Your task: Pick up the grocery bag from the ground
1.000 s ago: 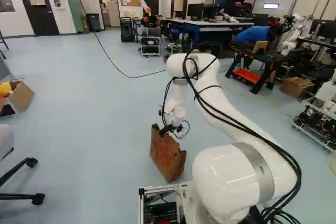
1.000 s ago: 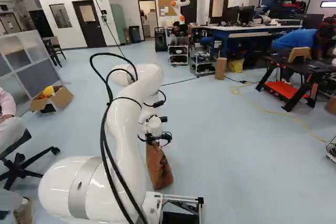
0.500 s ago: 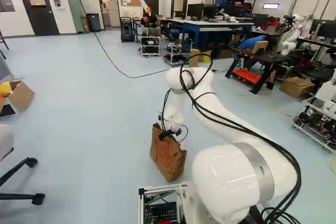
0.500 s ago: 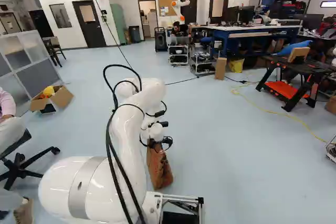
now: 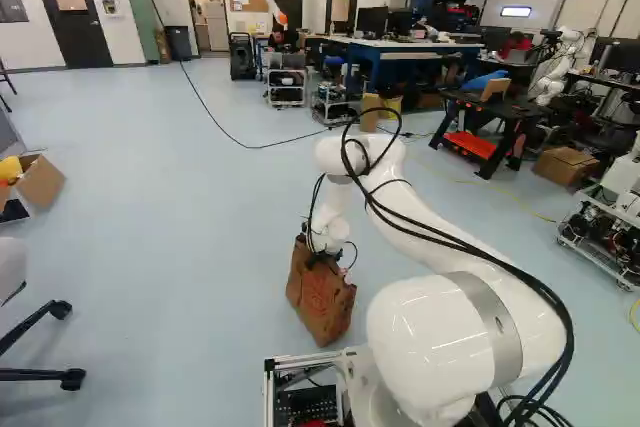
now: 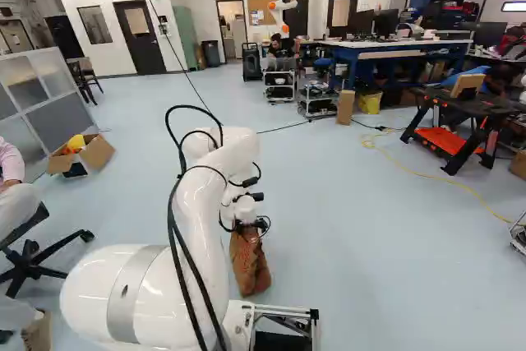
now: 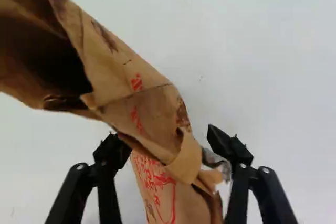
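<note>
You have the gripper (image 5: 321, 256) low over the paper bag (image 5: 320, 303), which is standing on the floor (image 5: 180, 217) just ahead of the base. In the wrist view, the two fingers of your gripper (image 7: 169, 143) are apart, and the crumpled top of the bag is between them, not clamped.

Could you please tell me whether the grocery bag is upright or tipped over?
Upright: the grocery bag stands on the floor, with its creased top raised up at the gripper.
</note>
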Robot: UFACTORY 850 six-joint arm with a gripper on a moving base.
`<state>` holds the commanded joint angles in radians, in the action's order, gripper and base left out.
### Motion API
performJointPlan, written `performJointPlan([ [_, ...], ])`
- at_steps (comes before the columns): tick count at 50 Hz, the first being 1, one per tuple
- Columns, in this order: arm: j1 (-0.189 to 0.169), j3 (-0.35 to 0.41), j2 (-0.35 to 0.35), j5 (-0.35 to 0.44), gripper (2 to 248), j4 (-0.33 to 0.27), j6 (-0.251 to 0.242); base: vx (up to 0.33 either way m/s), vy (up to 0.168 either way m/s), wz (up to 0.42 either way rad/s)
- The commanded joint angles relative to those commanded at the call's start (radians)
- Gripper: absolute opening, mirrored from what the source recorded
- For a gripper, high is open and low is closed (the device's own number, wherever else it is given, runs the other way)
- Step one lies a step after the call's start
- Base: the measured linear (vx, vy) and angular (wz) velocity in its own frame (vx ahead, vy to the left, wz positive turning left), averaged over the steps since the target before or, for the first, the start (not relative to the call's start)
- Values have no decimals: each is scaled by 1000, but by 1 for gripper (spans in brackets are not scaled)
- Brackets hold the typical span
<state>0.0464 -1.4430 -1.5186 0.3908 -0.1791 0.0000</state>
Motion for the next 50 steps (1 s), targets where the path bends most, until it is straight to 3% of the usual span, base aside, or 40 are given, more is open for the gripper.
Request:
performJointPlan([
  [1,0,0,0,0,165,0,0,0,0,0],
  [6,0,0,0,0,165,0,0,0,0,0],
  [7,0,0,0,0,128,0,0,0,0,0],
  [11,0,0,0,0,128,0,0,0,0,0],
  [12,0,0,0,0,89,0,0,0,0,0],
  [16,0,0,0,0,89,0,0,0,0,0],
  [17,0,0,0,0,52,0,0,0,0,0],
  [22,0,0,0,0,52,0,0,0,0,0],
  [23,0,0,0,0,25,0,0,0,0,0],
  [36,0,7,7,0,25,0,0,0,0,0],
  [50,0,88,93,0,25,0,0,0,0,0],
])
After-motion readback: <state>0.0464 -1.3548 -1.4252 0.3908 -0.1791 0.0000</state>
